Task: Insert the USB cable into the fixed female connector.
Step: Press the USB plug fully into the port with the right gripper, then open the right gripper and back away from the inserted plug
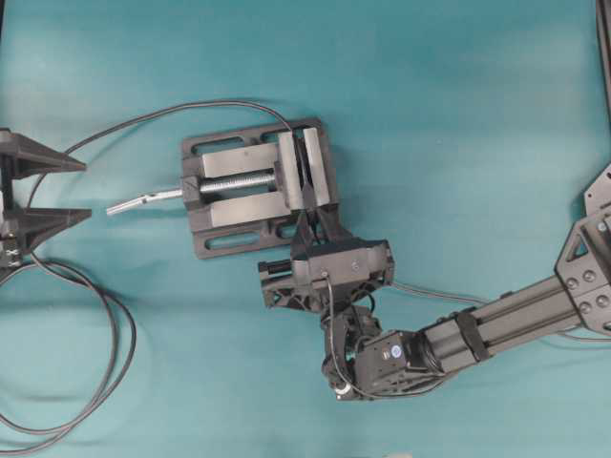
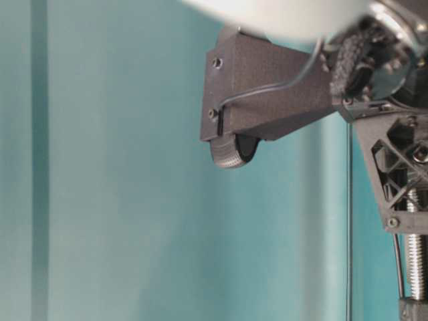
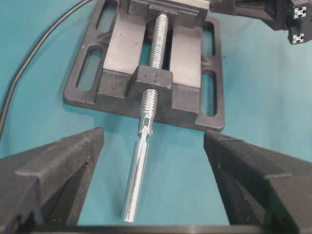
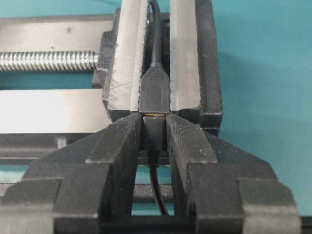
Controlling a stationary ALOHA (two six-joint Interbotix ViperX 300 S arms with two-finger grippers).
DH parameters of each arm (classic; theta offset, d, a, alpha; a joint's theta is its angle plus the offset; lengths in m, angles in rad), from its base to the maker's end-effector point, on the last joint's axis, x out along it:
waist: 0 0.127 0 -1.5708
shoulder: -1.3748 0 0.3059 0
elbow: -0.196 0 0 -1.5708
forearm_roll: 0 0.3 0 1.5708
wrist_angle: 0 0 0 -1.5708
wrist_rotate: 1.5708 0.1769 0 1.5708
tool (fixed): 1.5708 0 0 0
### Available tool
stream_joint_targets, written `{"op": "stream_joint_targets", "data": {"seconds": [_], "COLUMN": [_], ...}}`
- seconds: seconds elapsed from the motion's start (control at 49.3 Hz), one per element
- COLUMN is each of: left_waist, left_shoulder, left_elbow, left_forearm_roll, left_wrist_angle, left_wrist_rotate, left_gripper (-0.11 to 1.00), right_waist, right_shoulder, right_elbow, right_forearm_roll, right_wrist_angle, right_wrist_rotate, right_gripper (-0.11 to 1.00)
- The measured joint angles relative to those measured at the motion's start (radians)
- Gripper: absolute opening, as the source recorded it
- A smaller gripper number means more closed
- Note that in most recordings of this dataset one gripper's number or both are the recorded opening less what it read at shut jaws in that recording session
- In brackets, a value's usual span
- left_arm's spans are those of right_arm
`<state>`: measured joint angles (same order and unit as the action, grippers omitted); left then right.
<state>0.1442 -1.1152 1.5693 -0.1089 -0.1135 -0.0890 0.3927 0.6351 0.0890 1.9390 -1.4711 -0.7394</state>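
Covering the whole overhead view is a plain teal table [image 1: 458,105]. A grey vise [image 1: 258,189] sits near the middle, its silver screw handle [image 1: 143,200] pointing left. The left gripper [image 1: 43,191] waits at the left edge, jaws spread wide with nothing between them. A long black cable [image 1: 95,382] loops on the table below it. The right gripper [image 1: 307,229] reaches up to the vise's lower edge.

The table-level view shows only teal backdrop and part of the right arm up close; no writing is legible there.

In the left wrist view the vise's screw block bears a raised "4".

In the right wrist view the female connector [image 4: 154,92] is clamped between the vise jaws. The right gripper is closed on the USB cable [image 4: 158,187], whose plug meets the connector's mouth; how deep it sits cannot be told.
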Motion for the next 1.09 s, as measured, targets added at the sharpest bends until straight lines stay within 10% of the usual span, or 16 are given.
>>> {"op": "stream_joint_targets", "data": {"seconds": [0.142, 0.568, 1.095], "left_waist": [0.002, 0.002, 0.002], "left_shoulder": [0.002, 0.0, 0.0], "left_elbow": [0.0, 0.0, 0.0], "left_forearm_roll": [0.0, 0.0, 0.0], "left_wrist_angle": [0.002, 0.0, 0.0], "left_wrist_rotate": [0.0, 0.0, 0.0], "left_gripper": [0.99, 0.99, 0.99], "right_waist": [0.0, 0.0, 0.003], "right_shoulder": [0.0, 0.0, 0.002], "right_elbow": [0.0, -0.011, -0.011], "right_forearm_roll": [0.0, -0.034, -0.035], "right_wrist_angle": [0.0, 0.009, 0.009], "right_wrist_rotate": [0.0, 0.005, -0.02], "right_gripper": [0.21, 0.69, 0.71]}}
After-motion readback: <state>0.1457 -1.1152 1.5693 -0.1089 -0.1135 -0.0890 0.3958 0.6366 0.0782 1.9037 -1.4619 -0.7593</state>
